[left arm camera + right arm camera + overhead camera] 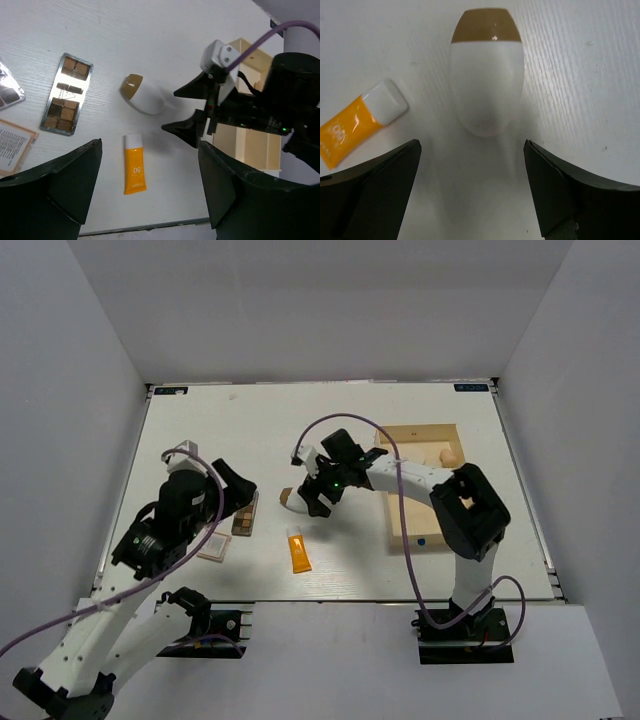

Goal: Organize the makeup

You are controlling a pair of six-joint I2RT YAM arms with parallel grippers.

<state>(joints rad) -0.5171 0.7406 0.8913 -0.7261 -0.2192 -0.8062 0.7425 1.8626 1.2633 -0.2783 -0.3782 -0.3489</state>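
1. Two dark fingers (375, 185) of the right gripper (471, 150) fill the bottom corners of the right wrist view. They are spread wide apart and hold nothing.
2. Between them, on the white table (350, 410), lies the white-and-brown teardrop sponge (486, 75). Its brown end points to the top of the frame. The fingers do not touch it.
3. At the left edge of that view lies the orange tube (350, 132). It is near the sponge, and its white cap is the end closest to the sponge.
4. The left gripper (150, 144) is spread wide too and holds nothing. It hangs above the table, and the tube shows between its fingers in the left wrist view.
5. In that same view the brown eyeshadow palette (66, 93) lies flat at the upper left, to the left of the sponge.
6. In the top view the square pinkish compact (214, 545) lies at the lower left, near the palette.
7. The pale wooden box (400, 530) sits at the right of the top view. One peach egg sponge (452, 453) shows in its upper right corner.
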